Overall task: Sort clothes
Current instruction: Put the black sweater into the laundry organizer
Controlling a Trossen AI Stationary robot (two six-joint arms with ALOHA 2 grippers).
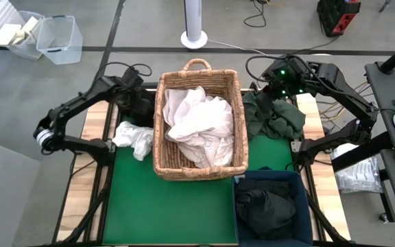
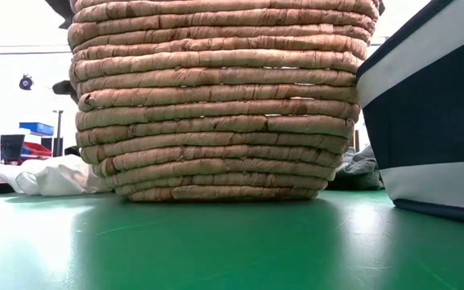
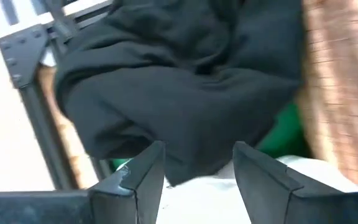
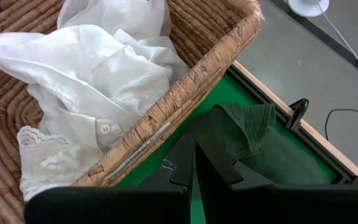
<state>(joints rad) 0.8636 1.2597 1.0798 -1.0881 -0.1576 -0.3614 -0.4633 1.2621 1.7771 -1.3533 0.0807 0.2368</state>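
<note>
The tan wicker basket (image 1: 199,165) holds crumpled white clothes (image 1: 201,123) (image 4: 98,93). To its left, a white garment (image 1: 133,139) (image 2: 55,174) lies on the green mat, with a black garment (image 3: 185,93) behind it. My left gripper (image 1: 136,115) (image 3: 197,168) hangs open just above these two, fingers pointing steeply down. A dark green garment (image 1: 274,116) (image 4: 244,127) lies on the mat right of the basket. My right gripper (image 1: 266,92) (image 4: 192,163) is shut and empty, raised over the dark green garment. Another black garment (image 1: 262,209) lies in the dark blue bin (image 1: 300,180).
The basket (image 2: 216,97) and the blue bin (image 2: 433,113) fill the middle and near right of the table. Bare green mat (image 1: 170,213) lies in front of the basket. Off the table stand clear plastic boxes (image 1: 53,38) at the far left and a white fan base (image 1: 194,38).
</note>
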